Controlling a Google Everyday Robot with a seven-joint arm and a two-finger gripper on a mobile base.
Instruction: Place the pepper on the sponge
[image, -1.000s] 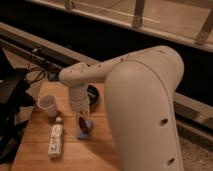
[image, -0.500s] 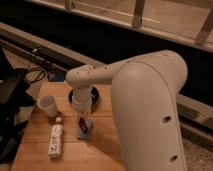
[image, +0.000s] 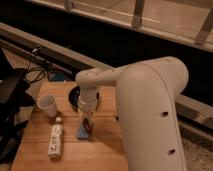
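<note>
My gripper (image: 87, 121) hangs from the white arm over the middle of the wooden table (image: 100, 155), pointing down at a tilt. The pepper (image: 89, 124), a small dark red piece, shows at its tip, and the gripper is opening. Directly under and slightly left of it lies the sponge (image: 82, 132), light blue, flat on the wood. The pepper is right at the sponge's upper edge; I cannot tell whether they touch. The arm's wrist hides part of the sponge's far side.
A white cup (image: 47, 105) stands at the left of the table. A white bottle (image: 55, 140) with a label lies in front of it. A dark round bowl (image: 76, 94) sits behind the gripper. Black equipment and cables are off the left edge.
The gripper with the pepper has drifted slightly right and sunk lower over the sponge. The arm's elbow has swung a little further right.
</note>
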